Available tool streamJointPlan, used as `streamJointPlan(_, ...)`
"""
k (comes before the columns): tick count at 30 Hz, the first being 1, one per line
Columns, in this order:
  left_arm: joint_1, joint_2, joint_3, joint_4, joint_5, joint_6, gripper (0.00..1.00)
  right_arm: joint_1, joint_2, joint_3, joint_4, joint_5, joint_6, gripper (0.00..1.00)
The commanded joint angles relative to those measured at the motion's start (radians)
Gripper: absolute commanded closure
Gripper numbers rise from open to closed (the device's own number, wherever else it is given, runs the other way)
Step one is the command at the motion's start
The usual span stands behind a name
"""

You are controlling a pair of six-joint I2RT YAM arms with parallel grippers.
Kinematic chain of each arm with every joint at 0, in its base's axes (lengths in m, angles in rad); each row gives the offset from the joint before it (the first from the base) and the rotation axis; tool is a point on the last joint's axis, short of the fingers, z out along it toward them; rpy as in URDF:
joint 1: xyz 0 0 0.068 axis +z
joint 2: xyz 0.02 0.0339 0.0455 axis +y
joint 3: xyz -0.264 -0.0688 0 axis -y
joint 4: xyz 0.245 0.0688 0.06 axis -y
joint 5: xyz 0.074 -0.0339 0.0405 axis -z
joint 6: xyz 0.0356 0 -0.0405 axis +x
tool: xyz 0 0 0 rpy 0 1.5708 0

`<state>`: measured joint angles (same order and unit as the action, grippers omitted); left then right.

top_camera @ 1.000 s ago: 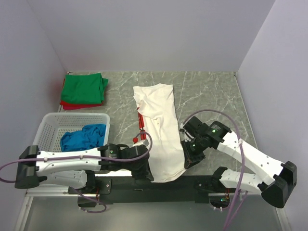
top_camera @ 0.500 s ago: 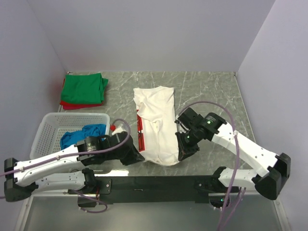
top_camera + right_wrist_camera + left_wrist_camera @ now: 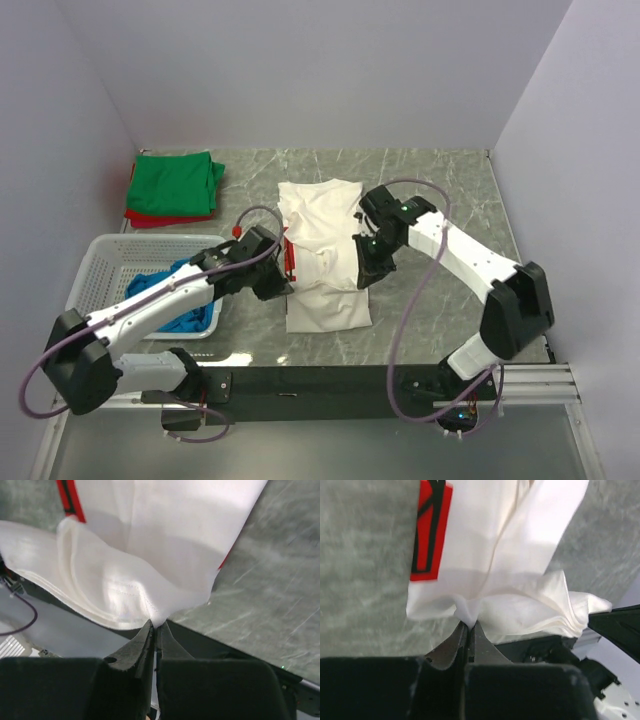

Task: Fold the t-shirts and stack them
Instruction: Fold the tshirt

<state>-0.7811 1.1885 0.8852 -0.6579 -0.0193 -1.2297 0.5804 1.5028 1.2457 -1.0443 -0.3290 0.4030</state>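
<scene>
1. Left gripper [image 3: 469, 625] is clenched on the white shirt [image 3: 322, 225] at its 9 o'clock edge.
2. Right gripper [image 3: 156, 624] pinches the 3 o'clock edge.
3. White shirt lies mid-table, near end doubled over.
4. Green shirt [image 3: 175, 182] sits at 10 o'clock, blue shirt [image 3: 160, 290] in the basket [image 3: 110, 250] at 8.

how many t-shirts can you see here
4: a white t-shirt mid-table, a green t-shirt at the far left lying on a red t-shirt, and a blue t-shirt in the basket. More may be hidden in the stack or the basket.

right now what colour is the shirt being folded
The shirt is white with red print, clearest in left wrist view.
</scene>
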Motion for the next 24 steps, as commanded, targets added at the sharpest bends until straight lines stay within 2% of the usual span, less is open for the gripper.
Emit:
streamJointPlan(1,0.071,0.067,0.044,0.127,0.036,0.140,1.00,-0.040,0.083,0.069,0.069,0.007,-0.088,1.00)
streamJointPlan(4,0.111,0.172,0.109,0.161,0.056,0.215,1.00,-0.068,0.169,0.113,0.078,0.008,-0.125,1.00)
streamJointPlan(10,0.164,0.350,0.248,0.124,0.056,0.335,1.00,-0.122,0.306,0.210,0.072,0.024,-0.174,1.00)
streamJointPlan(17,0.249,0.437,0.325,0.109,0.077,0.407,1.00,-0.169,0.407,0.307,0.049,0.034,-0.214,1.00)
streamJointPlan(24,0.258,0.537,0.392,0.081,0.101,0.450,1.00,-0.194,0.494,0.366,0.049,0.036,-0.228,1.00)
